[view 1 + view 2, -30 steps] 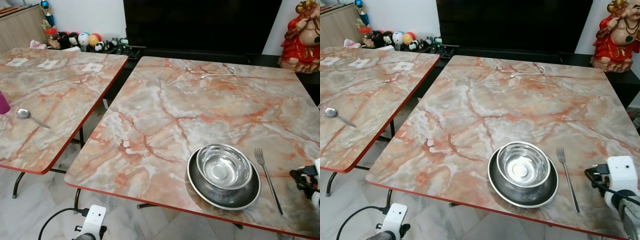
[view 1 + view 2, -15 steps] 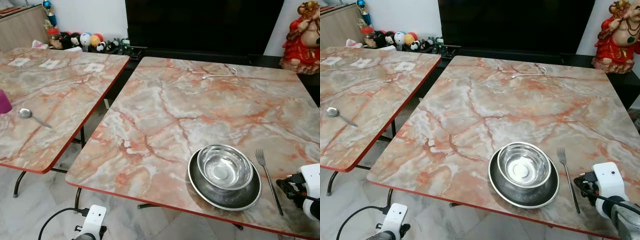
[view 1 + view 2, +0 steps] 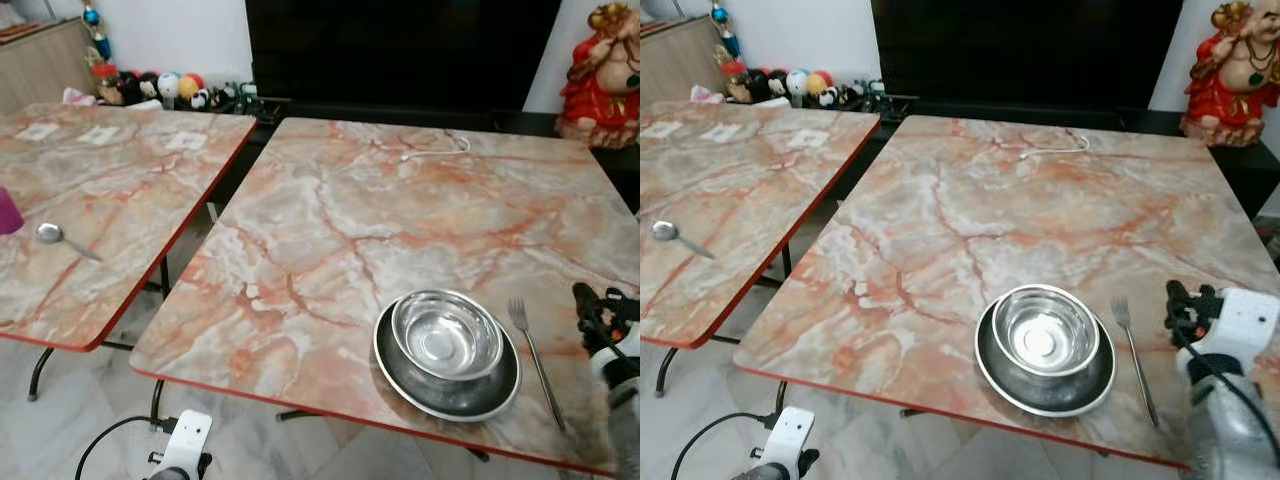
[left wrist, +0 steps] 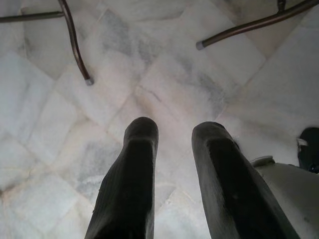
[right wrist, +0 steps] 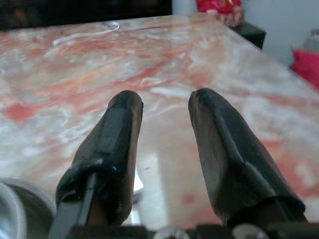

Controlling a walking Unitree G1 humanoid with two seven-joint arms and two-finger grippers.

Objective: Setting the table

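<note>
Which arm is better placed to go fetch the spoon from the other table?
Left, probably. The spoon lies on the left-hand table; the left gripper hangs free over floor, while the right gripper hovers beside the fork.

Right arm point(image 3: 1230, 420) blurred, cut off at 5 o'clock corner of head view. Pink thing point(image 3: 8, 210) at 9 o'clock edge of side table point(image 3: 110, 190) cut off, can't ID. Plate point(image 3: 447, 378) mostly covered by bowl point(image 3: 447, 335); in wrist view just a sliver of rim point(image 5: 20, 204), blurred. Shelf toys point(image 3: 165, 85) too small to tell.
</note>
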